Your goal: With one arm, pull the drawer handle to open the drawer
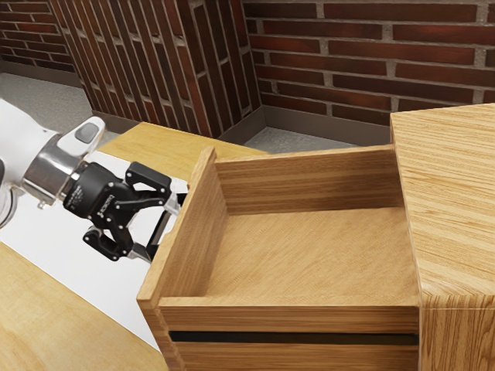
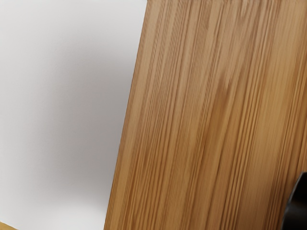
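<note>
**Operator:** Where is the drawer?

**Spotter:** Start nearest you, at six o'clock in the exterior view, where you see its side wall. The drawer [image 1: 309,255] stands far out of the cabinet [image 1: 456,201], which sits at three o'clock of it. Its floor is bare. I'd judge the opening nearly done.

**Operator:** And the gripper?

**Spotter:** It is at nine o'clock of the drawer. The gripper [image 1: 161,220] is up against the outer face of the front [image 1: 189,232]. The handle is hidden behind that panel, so you cannot tell whether the jaws are clenched on it or released. In the wrist view, wood grain lies right before the hand, with a white surface [image 2: 62,96] beside it.

**Operator:** What could go wrong from here?

**Spotter:** You have three risks:
- **End stop:** with so little travel likely left, a hard pull could hit the stop and drag the cabinet along.
- **Skewed pull:** pulling off the drawer's line could jam its sides.
- **Weak grasp:** if the hold on the handle is shallow, the hand may slip off.

Farther off, the tabletop [image 1: 155,143] at eleven o'clock and the brick wall [image 1: 371,54] at twelve play no part.
</note>
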Robot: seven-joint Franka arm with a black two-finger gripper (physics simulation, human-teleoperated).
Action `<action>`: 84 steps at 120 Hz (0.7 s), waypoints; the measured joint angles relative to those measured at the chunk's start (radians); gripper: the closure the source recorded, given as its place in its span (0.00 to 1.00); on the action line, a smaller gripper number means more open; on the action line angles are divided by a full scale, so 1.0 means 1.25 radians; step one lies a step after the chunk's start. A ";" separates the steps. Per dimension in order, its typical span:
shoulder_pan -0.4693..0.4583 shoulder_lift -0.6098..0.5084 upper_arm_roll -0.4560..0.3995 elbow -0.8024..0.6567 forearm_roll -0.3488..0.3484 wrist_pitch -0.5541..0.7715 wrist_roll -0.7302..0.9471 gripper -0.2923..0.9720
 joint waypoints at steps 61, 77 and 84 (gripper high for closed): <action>0.029 -0.014 -0.018 -0.010 0.009 -0.019 -0.007 0.24; 0.159 -0.018 -0.247 0.115 0.007 -0.080 -0.017 0.24; 0.236 -0.017 -0.374 0.249 0.001 -0.144 -0.026 0.23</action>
